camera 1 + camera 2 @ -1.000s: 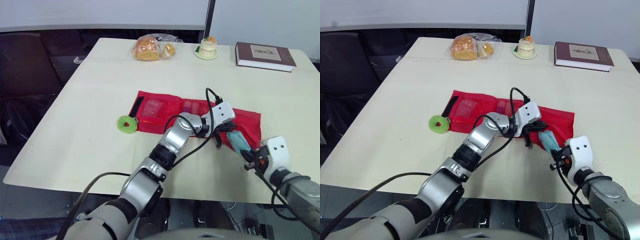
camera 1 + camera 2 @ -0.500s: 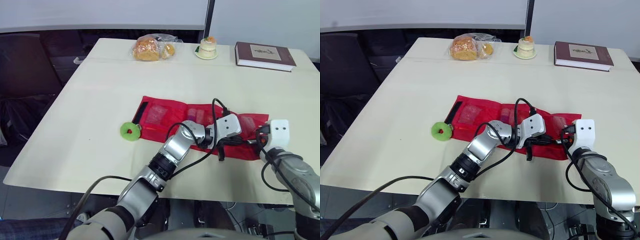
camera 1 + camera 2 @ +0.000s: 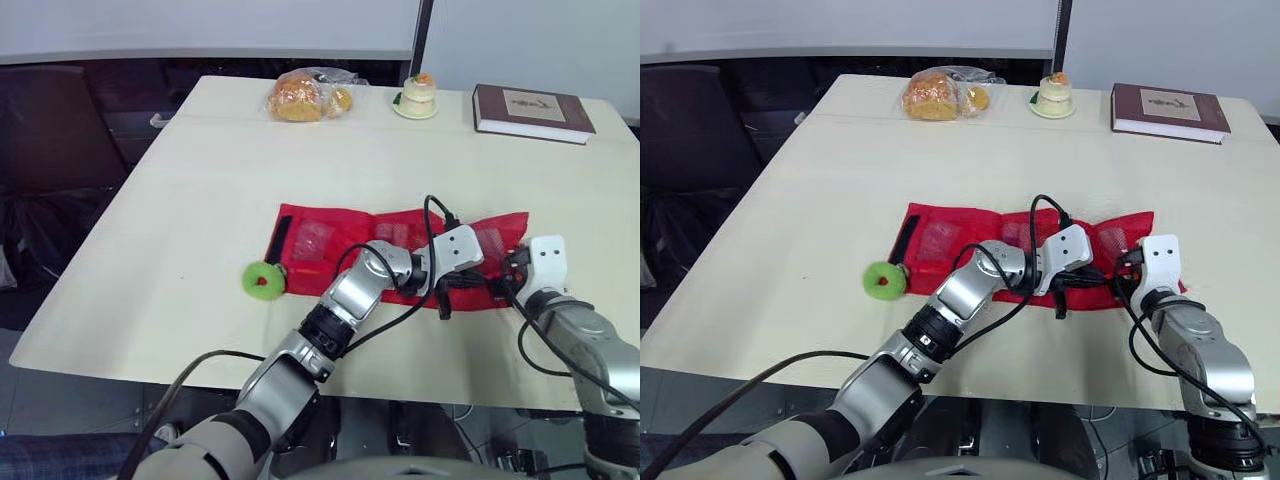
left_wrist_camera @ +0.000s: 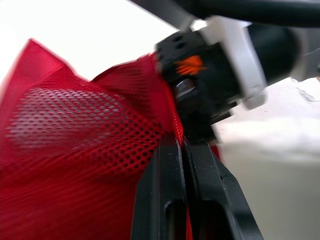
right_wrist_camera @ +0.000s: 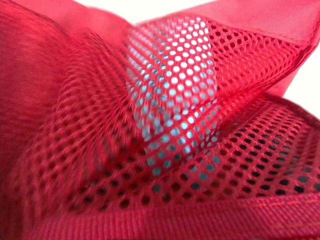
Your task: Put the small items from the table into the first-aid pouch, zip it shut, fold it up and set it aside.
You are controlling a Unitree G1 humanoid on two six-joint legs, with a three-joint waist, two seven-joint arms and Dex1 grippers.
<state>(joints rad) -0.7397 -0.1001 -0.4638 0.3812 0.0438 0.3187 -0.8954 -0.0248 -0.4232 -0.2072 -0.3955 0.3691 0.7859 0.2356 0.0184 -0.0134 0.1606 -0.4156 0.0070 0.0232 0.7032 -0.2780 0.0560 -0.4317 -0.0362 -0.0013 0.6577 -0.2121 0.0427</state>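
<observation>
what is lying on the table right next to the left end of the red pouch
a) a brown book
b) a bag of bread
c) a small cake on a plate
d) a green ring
d: the green ring lies right beside the left end of the red pouch, nearer to it than anything else on the table.

Both arms reach inward, left pincer [image 4: 182, 150] pressed closed, right pincer [image 3: 508, 271] just opposite it

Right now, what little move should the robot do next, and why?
Probably draw the right gripper back from the red pouch: the pale blue item already lies behind its mesh, the left gripper pinches the pouch's edge, and the green ring waits on the table.
</observation>
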